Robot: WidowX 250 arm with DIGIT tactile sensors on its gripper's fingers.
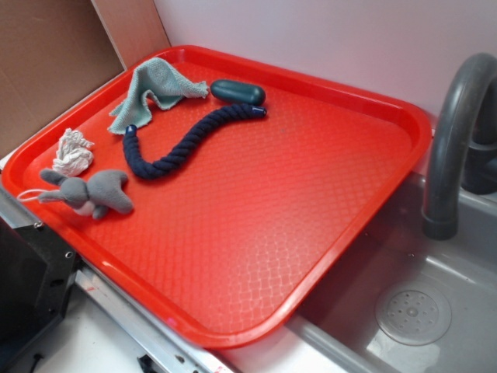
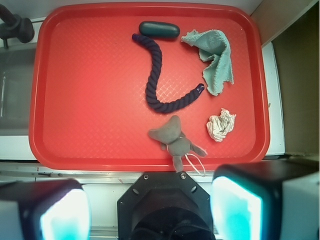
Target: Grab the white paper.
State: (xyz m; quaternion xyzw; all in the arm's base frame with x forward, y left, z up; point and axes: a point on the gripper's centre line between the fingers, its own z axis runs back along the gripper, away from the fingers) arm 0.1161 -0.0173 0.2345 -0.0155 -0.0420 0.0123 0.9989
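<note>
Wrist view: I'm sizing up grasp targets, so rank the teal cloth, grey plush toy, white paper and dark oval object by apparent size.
1. teal cloth
2. grey plush toy
3. dark oval object and white paper: look alike, not ranked.

White paper (image 1: 73, 151) lies open from above near the red tray's rim (image 1: 15, 167); grey plush toy (image 1: 89, 193) and dark rope (image 1: 185, 141) crowd two sides.

Grey sink (image 1: 435, 311) beside pale wall (image 1: 326, 31)

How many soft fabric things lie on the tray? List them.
3: teal cloth at the far corner, rope mid-tray, grey plush at the near edge beside the paper.
</note>
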